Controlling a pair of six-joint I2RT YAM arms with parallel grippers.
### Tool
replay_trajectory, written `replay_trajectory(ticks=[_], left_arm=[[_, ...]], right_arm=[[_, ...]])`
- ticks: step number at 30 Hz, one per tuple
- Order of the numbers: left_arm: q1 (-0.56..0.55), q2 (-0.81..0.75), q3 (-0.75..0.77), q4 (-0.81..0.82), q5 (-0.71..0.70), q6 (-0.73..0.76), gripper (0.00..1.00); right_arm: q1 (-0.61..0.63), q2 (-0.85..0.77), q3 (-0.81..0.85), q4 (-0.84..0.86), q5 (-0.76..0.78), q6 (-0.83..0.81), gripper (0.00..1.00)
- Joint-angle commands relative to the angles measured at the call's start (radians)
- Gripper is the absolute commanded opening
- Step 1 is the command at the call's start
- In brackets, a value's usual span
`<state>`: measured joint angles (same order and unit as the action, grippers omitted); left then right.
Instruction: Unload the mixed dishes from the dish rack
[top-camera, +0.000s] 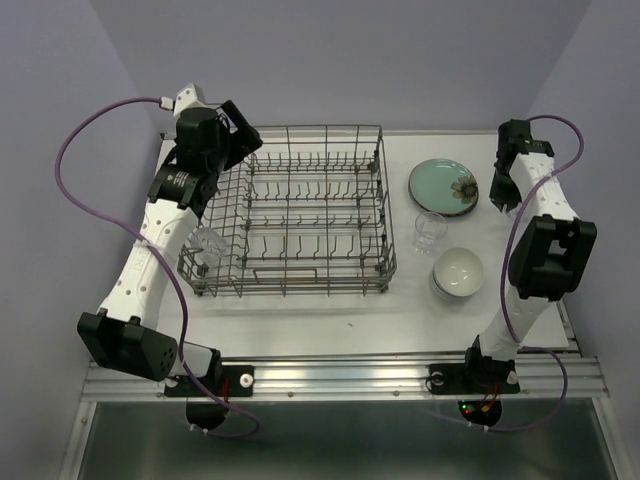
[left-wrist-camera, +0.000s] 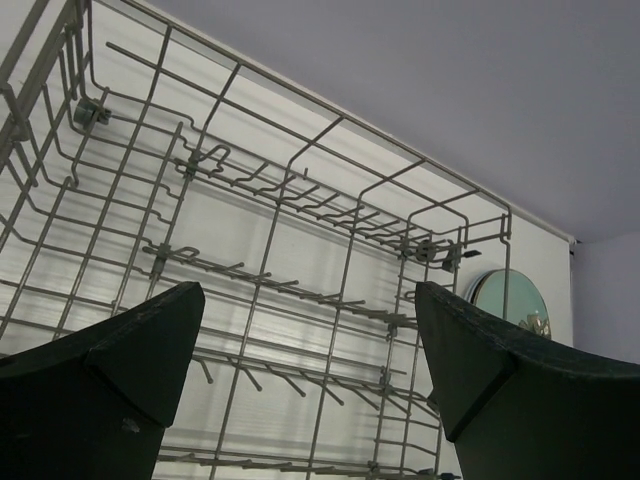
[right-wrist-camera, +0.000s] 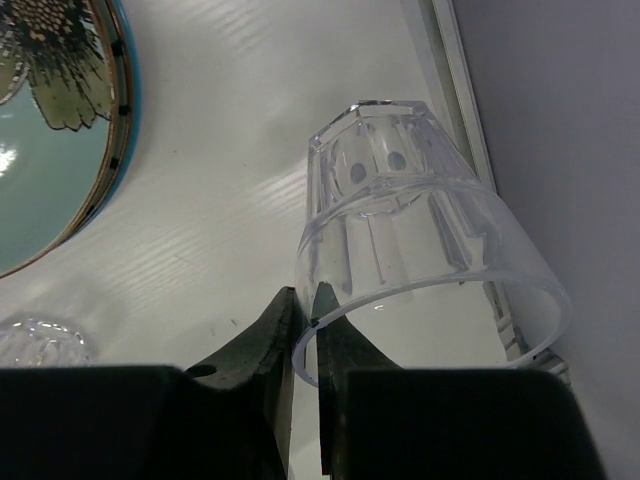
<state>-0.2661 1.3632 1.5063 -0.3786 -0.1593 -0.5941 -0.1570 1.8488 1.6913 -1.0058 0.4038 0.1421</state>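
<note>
One clear glass is pinched at its rim by the right hand, one finger inside and one outside, pressed almost together on the thin wall; its mouth faces the wrist camera and its base points down at the far right of the counter; whether the base touches the surface I cannot tell. I judge it light, stiff, slick and breakable; the rim pinch is a sensible hold, though the glass could swing or slip, so it wants a gentle, upright set-down. Just to its left lie the green plate, another glass and the white bowls, all out of the rack. The rack's tines look bare; a third glass seems to sit in its near left corner, beside the left arm. The left hand hangs spread wide over the rack's far left corner, holding nothing. Only the right wrist view shows the grip; only the overhead view shows the third glass and the bowls; the left wrist view shows the bare tines close up.
</note>
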Motion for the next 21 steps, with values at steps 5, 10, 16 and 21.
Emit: replay_trajectory(ticks=[5, 10, 16, 21], left_arm=[[0.016, -0.001, 0.057, -0.042, -0.039, 0.027, 0.99], [0.018, 0.002, 0.055, -0.059, -0.042, 0.022, 0.99], [0.018, -0.003, 0.051, -0.072, -0.060, 0.017, 0.99], [0.019, -0.004, 0.048, -0.089, -0.077, 0.019, 0.99]], right_arm=[[-0.035, 0.067, -0.028, 0.036, -0.032, -0.071, 0.02], [-0.044, 0.096, -0.044, 0.075, -0.146, -0.084, 0.04], [-0.044, 0.125, -0.045, 0.075, -0.154, -0.088, 0.14], [-0.044, 0.127, -0.036, 0.068, -0.120, -0.075, 0.31]])
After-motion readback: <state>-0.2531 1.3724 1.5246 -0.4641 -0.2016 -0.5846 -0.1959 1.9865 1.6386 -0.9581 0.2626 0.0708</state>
